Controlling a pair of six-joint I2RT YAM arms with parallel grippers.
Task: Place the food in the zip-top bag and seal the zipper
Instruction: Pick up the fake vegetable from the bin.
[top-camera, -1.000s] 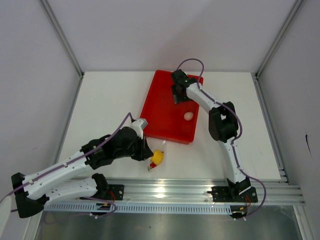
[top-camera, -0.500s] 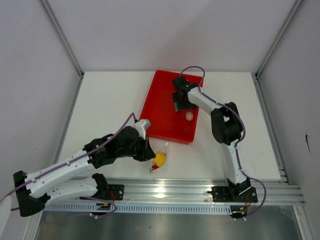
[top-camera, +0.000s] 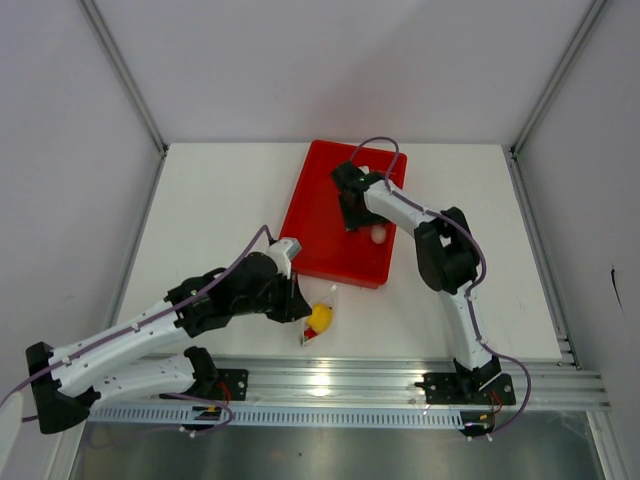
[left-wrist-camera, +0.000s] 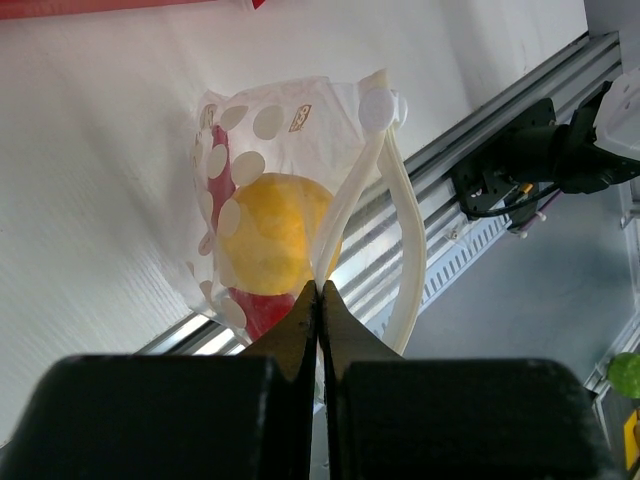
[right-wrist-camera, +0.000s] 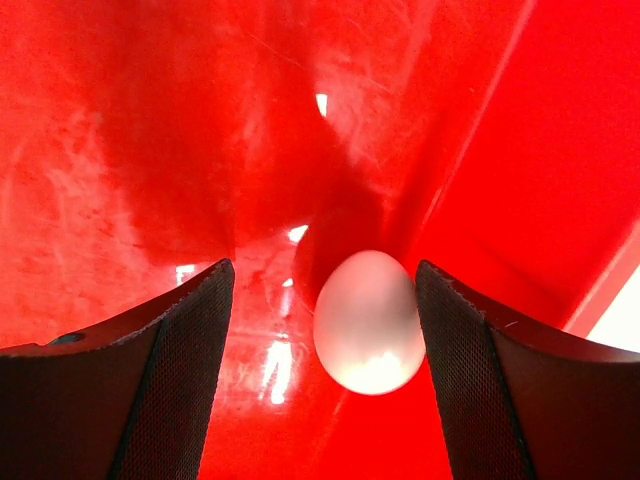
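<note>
The right gripper (right-wrist-camera: 322, 272) has its fingers spread around the smooth pale egg-shaped ball (right-wrist-camera: 367, 322) in the red plastic tray (right-wrist-camera: 150, 130). If squeezed, the ball could roll away. The left gripper (left-wrist-camera: 318, 290) pinches the clear crinkly bag (left-wrist-camera: 290, 120) holding the round yellow fruit (left-wrist-camera: 275, 232). The bag could slip out.

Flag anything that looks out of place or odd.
The egg lies alone in the red tray, outside the bag, between the open fingers of the right gripper. The left gripper pinches the bag, which holds the fruit and chili. Nothing looks spilled or damaged.
</note>
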